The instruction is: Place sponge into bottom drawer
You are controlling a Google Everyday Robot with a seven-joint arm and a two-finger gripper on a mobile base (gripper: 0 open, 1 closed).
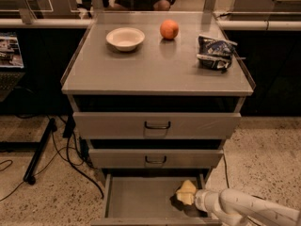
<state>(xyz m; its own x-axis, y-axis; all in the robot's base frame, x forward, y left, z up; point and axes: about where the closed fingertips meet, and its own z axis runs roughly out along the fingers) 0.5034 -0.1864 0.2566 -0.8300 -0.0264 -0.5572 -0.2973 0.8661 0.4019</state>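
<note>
"Where's the sponge [186, 190]?"

"At the right side of the open bottom drawer [138, 199], tilted, just above its grey floor. The gripper [187, 198] is there too, with its jaws closed on the sponge."

"And the arm [244, 207]?"

"White, reaching in from the lower right."

"What's on the counter [155, 69]?"

"A white bowl [125, 38], an orange [169, 29] just right of it, and a dark crumpled bag [215, 52] at the right."

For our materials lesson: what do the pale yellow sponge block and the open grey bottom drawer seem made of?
Pale yellow sponge block: soft foam, matte; it looks pinched in the gripper over the drawer's right side. Grey bottom drawer: probably painted sheet metal, given thin walls and dull sheen.
</note>
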